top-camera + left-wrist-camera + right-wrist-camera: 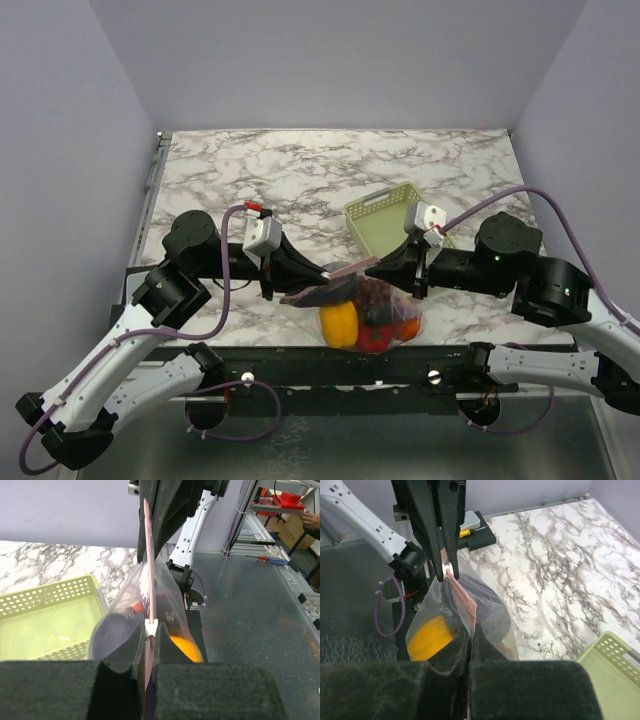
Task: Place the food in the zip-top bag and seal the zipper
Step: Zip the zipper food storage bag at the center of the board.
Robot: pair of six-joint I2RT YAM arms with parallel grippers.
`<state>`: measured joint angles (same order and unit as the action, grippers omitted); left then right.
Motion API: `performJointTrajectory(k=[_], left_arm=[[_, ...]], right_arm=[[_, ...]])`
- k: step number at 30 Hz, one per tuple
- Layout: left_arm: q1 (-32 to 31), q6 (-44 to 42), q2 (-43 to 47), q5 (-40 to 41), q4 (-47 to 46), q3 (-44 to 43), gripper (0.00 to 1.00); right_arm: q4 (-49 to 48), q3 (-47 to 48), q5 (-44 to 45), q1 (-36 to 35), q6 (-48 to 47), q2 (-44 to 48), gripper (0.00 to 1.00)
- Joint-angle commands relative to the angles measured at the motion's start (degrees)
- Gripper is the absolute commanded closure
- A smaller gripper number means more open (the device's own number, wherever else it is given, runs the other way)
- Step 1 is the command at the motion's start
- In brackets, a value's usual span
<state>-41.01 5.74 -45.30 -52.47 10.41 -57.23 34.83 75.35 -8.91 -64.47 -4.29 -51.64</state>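
Zip-top bag (360, 310), loaded and held up by its mouth at 6 o'clock on the table (300, 170), close to the near edge. The top view does not show whether its bottom rests on the marble or hangs free.

The left gripper (328, 274) is clenched on the 9 o'clock end of the zipper (345, 270), and the right gripper (372, 268) is clenched on its 3 o'clock end. The pinkish strip is drawn fairly taut between them.

The left wrist view shows a small white piece on the strip at the left gripper's tips. Its nature cannot be told.

The food is inside the bag, below the strip:
- yellow piece (339, 324) at 7 o'clock;
- red piece (375, 338) at 6 o'clock;
- orange piece (406, 328) at 4 o'clock;
- dark pieces above these, too blurred by the film to name.

The basket (392, 215) lies at 1 o'clock from the bag and shows no food.

Handling, as judged:
- The film is thin, soft and crinkly, probably slick against the foam pads, and it will crease rather than resist.
- The toy pieces look light and rigid. Together they make the bag bottom-heavy, so it sags and may swing.
- The strip is the stiffest part and the right place to take hold. A pinch squarely across it would press the two halves shut.
- A grip on bare film below it risks slipping or bunching.
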Motion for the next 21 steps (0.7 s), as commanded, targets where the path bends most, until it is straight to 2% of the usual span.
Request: performJointTrajectory(k=[1, 13, 21], left_arm=[[0.1, -0.6, 1.2, 0.7, 2.8, 1.7, 1.00], [0.1, -1.2, 1.9, 2.5, 5.1, 2.4, 1.00], [0.1, -1.3, 3.5, 4.4, 7.7, 2.9, 1.00]], right_arm=[[-7.1, 0.3, 7.5, -0.1, 0.9, 4.8, 0.99], [-7.4, -0.8, 18.8, -0.1, 1.8, 9.5, 1.00], [-11.7, -4.2, 29.1, -0.1, 2.5, 15.2, 0.99]])
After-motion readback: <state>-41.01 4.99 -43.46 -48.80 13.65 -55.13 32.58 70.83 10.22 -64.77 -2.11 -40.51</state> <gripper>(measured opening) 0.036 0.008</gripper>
